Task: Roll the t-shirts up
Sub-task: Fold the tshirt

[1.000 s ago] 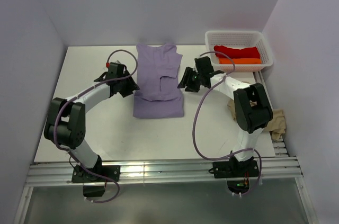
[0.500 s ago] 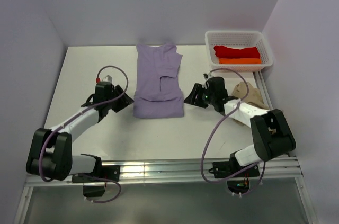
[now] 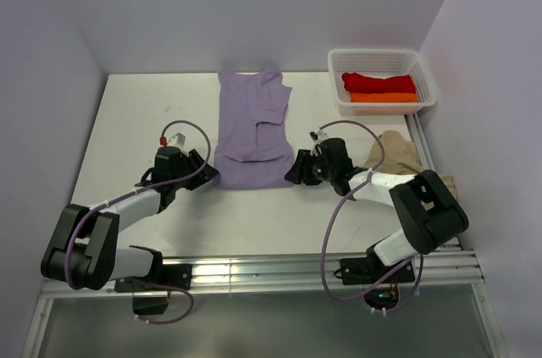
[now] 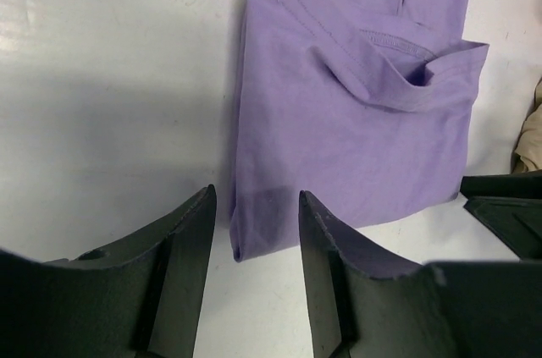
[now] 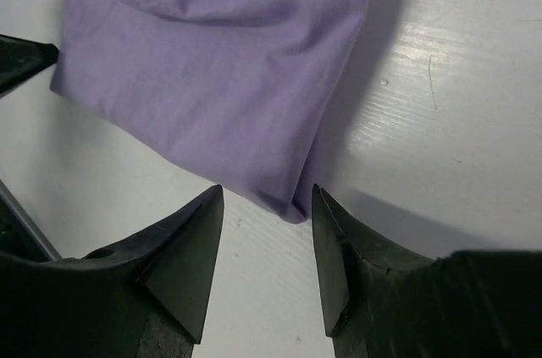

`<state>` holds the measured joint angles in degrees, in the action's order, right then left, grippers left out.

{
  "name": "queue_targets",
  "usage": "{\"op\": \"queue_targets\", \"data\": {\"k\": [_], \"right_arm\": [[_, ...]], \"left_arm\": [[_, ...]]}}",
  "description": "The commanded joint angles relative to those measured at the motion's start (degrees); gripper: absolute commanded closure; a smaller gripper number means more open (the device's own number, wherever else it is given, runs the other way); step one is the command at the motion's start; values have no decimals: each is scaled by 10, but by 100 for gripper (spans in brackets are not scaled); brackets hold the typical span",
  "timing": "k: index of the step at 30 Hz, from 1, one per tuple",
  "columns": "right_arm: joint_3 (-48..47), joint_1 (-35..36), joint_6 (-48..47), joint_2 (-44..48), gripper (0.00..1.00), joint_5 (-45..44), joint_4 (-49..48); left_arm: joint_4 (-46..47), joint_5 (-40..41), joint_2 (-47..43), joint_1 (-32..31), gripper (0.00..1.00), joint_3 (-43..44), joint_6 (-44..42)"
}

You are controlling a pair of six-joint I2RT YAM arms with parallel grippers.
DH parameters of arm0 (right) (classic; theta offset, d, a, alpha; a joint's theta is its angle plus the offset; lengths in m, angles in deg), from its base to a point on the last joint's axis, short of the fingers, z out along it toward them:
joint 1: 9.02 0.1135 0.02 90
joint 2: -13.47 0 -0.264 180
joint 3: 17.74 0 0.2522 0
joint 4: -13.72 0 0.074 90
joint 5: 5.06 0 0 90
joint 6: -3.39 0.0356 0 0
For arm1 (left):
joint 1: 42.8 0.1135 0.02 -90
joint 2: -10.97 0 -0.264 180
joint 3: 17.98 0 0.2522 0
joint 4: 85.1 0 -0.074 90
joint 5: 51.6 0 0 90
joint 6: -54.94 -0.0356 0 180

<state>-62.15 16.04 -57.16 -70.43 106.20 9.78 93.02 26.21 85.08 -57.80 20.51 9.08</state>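
Observation:
A lavender t-shirt [image 3: 252, 125] lies flat on the white table, folded into a long strip with its near end doubled over. My left gripper [image 3: 207, 175] sits low at its near left corner [image 4: 241, 248], jaws open, the corner just ahead of the gap [image 4: 254, 197]. At the near right corner [image 5: 296, 206] my right gripper [image 3: 293, 174] is open too, the cloth tip level with its fingertips [image 5: 264, 193]. Nothing is gripped. A beige t-shirt [image 3: 398, 155] lies crumpled at the right, partly behind the right arm. Red [image 3: 378, 83] and orange [image 3: 384, 97] t-shirts sit in the basket.
The white mesh basket [image 3: 381, 57] stands at the back right corner. Purple walls close in the table on three sides. A metal rail [image 3: 254, 272] runs along the near edge by the arm bases. Purple cables loop over both arms.
Both grippers have drawn back toward me from the shirt's middle to its near corners and dropped low to the table. The beige shirt has come into fuller view.

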Motion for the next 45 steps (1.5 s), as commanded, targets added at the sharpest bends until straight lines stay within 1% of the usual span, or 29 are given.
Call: {"op": "queue_targets", "data": {"k": [1,5,7,10,11,13,14,16,17,18,19,25,29,32,36,39,41,45], "right_arm": [[-13,14,-20,-19,47,-23,-21],[-9,16,-19,-28,47,-25,-28],[-9,16,-18,-35,49,-18,-33],[-12,16,-13,-43,59,-9,-36],[-12,16,-10,-48,64,-8,-34],[-12,17,-8,-52,69,2,-40],[-12,17,-7,-53,77,3,-41],[-14,17,-7,-52,86,-1,-37],[-14,16,-7,-49,94,-3,-31],[-15,15,-8,-46,99,-10,-28],[-16,16,-9,-44,100,-15,-25],[-23,3,-9,-34,100,-13,-16],[-26,-2,-9,-39,100,-7,-14],[-25,-4,-9,-39,100,-4,-15],[-24,-6,-9,-42,100,0,-16],[-27,-7,-9,-45,100,3,-15],[-27,-8,-9,-46,100,5,-16],[-29,-8,-10,-50,100,7,-14]], "left_arm": [[53,-4,15,-2,51,-1,-17],[65,-8,26,-2,52,-5,-19],[88,-33,31,-2,52,-10,-17],[91,-37,31,-4,51,-7,-16],[90,-35,32,-5,51,-5,-17],[88,-37,33,-5,51,-1,-19],[89,-39,33,-5,52,0,-19],[91,-43,34,-6,52,1,-20],[91,-43,35,-6,52,0,-20],[91,-43,35,-6,52,-2,-21],[95,-45,34,-8,53,-4,-21],[107,-50,32,-18,55,-18,-20],[66,-18,41,-27,61,-11,-21],[71,-28,48,-28,62,-13,-15],[59,-24,46,-28,66,-13,-6],[51,-21,39,-28,66,-13,0],[29,-8,30,-28,66,-11,1],[12,-8,3,-29,62,-17,-1]]}}
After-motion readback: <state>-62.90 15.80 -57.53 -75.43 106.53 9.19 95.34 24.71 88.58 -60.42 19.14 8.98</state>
